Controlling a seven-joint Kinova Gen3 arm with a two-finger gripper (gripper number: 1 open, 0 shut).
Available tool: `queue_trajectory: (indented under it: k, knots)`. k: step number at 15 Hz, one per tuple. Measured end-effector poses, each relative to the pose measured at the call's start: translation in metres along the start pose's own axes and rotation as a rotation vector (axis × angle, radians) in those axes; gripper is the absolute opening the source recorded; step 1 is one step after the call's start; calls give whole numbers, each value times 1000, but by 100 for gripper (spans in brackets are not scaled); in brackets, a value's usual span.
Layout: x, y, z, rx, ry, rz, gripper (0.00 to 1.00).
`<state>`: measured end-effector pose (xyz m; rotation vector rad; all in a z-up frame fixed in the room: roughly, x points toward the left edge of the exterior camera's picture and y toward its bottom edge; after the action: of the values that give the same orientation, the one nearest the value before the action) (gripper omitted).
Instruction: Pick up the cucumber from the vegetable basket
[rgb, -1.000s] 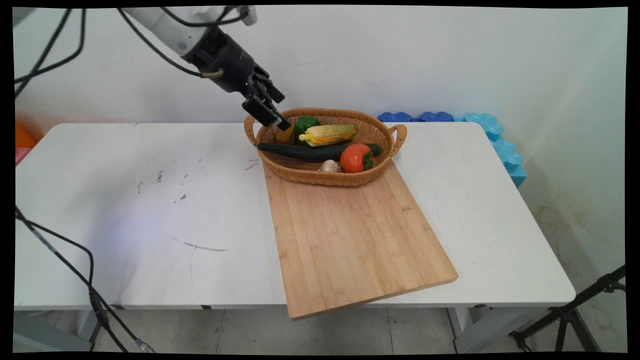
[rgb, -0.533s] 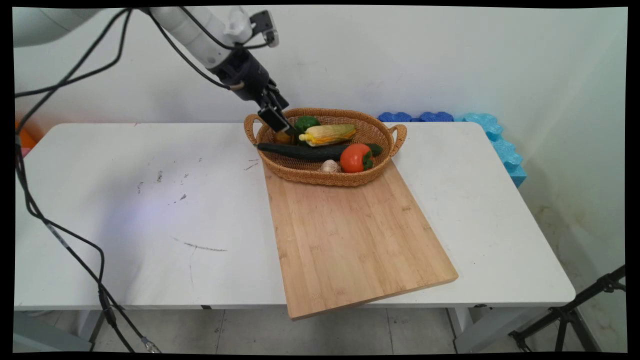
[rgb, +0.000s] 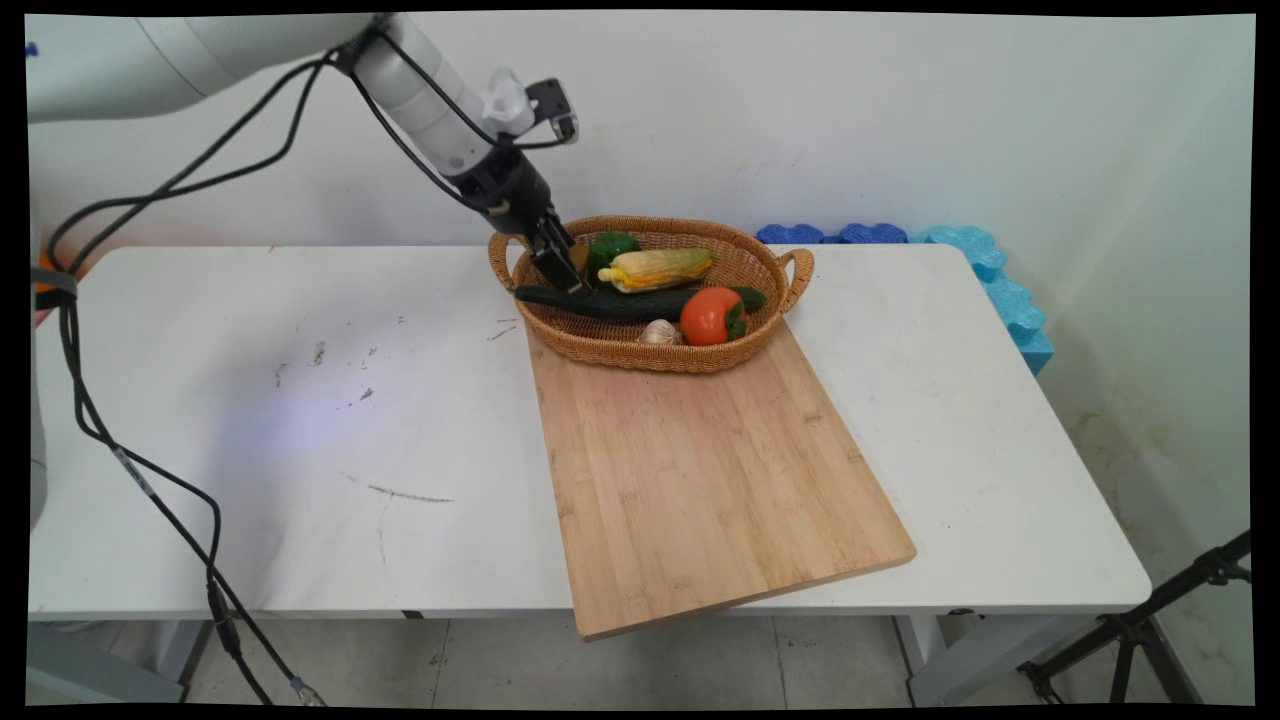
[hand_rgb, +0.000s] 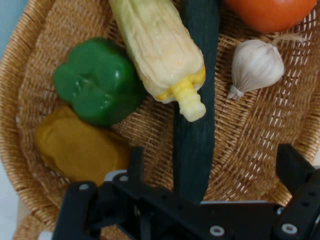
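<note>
Over the last second I had brought my tool (rgb: 570, 280) down from above the left handle of the oval woven wicker basket (rgb: 650, 362) until its tips sat low inside the basket's left end, the wrist pitched steeper than before. Nothing in the basket had shifted while I came in. The tool stood wide, gripping nothing. In the hand view the near end of the long dark green cucumber (hand_rgb: 197, 135) lay between the two fingers, running from 6 o'clock up to 12, nearer the left finger (hand_rgb: 136, 161) than the right. I could not tell whether either finger touched it. The pale yellow ear of corn (hand_rgb: 160, 50) lay across the cucumber at 11 o'clock from the tool, its tip resting on it. The glossy green bell pepper (hand_rgb: 97, 82) was at 10 o'clock, and the dull ochre lump (hand_rgb: 75, 147) just beside the left finger at 9. The white garlic bulb (hand_rgb: 255, 65) sat at 1 o'clock and the orange-red tomato (hand_rgb: 270, 12) beyond it. The basket's near edge rested on the far end of the light wooden cutting board (rgb: 700, 470) on the white bench (rgb: 300, 400).
</note>
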<state>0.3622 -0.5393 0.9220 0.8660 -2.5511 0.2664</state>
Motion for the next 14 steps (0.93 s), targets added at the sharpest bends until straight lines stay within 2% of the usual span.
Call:
queue_trajectory:
  k: [6, 14]
  knots:
    - [-1, -4, 28, -7, -24, -19, 100]
    - [1, -5, 52, -12, -31, -30, 100]
